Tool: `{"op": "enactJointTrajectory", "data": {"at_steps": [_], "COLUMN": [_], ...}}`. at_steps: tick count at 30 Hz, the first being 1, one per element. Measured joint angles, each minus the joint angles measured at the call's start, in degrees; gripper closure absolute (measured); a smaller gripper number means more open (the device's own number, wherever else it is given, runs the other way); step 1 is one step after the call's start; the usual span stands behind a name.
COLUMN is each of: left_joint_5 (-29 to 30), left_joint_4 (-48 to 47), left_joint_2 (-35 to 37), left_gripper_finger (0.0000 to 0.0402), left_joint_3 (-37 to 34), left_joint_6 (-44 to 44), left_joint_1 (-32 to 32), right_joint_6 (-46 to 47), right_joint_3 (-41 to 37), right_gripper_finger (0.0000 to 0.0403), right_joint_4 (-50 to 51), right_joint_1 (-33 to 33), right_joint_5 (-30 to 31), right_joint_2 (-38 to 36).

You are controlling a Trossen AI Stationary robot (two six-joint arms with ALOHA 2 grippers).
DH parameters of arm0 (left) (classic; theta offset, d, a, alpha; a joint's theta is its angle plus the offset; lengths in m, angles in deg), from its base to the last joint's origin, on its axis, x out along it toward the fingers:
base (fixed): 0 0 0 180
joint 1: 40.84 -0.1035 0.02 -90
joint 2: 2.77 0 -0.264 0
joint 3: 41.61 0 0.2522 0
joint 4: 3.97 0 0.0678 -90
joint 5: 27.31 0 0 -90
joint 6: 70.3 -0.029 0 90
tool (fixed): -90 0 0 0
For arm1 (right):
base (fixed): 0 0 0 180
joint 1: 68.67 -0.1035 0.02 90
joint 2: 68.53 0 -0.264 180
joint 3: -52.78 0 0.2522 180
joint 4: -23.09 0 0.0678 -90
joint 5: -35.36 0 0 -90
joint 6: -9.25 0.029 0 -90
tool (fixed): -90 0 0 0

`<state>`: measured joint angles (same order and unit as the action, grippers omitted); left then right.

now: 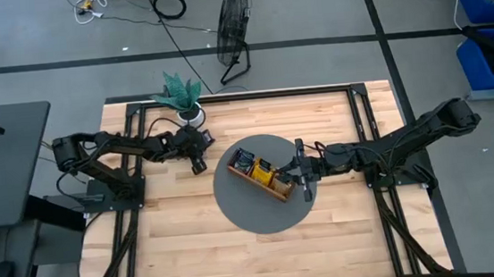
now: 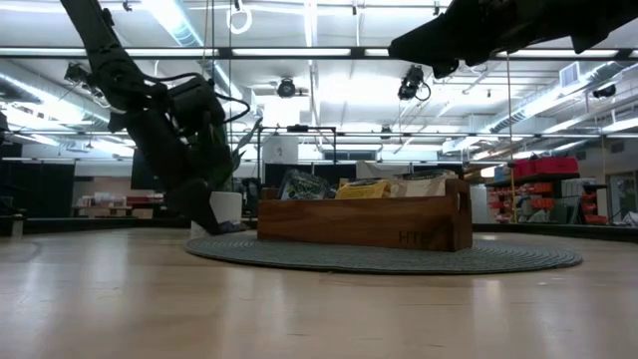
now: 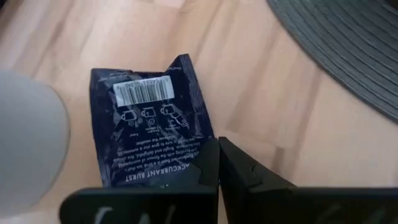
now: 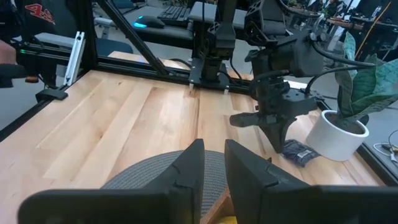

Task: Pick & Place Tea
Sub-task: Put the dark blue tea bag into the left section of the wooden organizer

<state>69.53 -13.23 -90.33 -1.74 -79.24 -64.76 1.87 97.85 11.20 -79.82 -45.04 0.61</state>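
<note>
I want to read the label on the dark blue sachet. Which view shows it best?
The left wrist view: the dark blue sachet fills it, barcode visible. The right wrist view shows it small beside the white pot.

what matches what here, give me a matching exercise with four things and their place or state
Things:
1. dark blue sachet
2. wooden tray
3. left gripper
4. white pot

Places or states:
A. holds a green plant at the table's far edge
B. lies flat on bare wood beside the pot
C. stands on the round grey mat
D. fingers shut, just above the sachet

Pairs: 1-B, 2-C, 3-D, 4-A
</note>
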Motion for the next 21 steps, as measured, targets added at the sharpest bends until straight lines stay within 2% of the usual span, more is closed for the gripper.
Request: {"op": "enactJointTrajectory", "data": {"at_steps": [6,10,14,21], "left_joint_5": [-3.8,-9.9,-10.0,-9.2], "left_joint_4": [-4.1,-8.6,-13.8,-14.7], "left_joint_2": [2.9,6.2,7.5,7.7], "left_gripper_finger": [0.04,0.04,0.04,0.04], "left_joint_3": [-0.3,-0.4,-0.2,-0.3], "left_joint_6": [1.3,4.5,8.7,13.9], "left_joint_1": [3.5,5.0,7.4,15.2], "right_joint_6": [0.1,0.5,0.8,1.0], "right_joint_3": [0.0,0.0,0.0,0.0], "right_gripper_finger": [0.0332,0.0332,0.0332,0.0332], "right_joint_4": [0.3,0.6,0.9,1.3], "right_joint_1": [0.0,0.0,0.0,0.0], "right_joint_5": [0.0,0.1,0.5,0.5], "right_joint_2": [0.0,0.0,0.0,0.0]}}
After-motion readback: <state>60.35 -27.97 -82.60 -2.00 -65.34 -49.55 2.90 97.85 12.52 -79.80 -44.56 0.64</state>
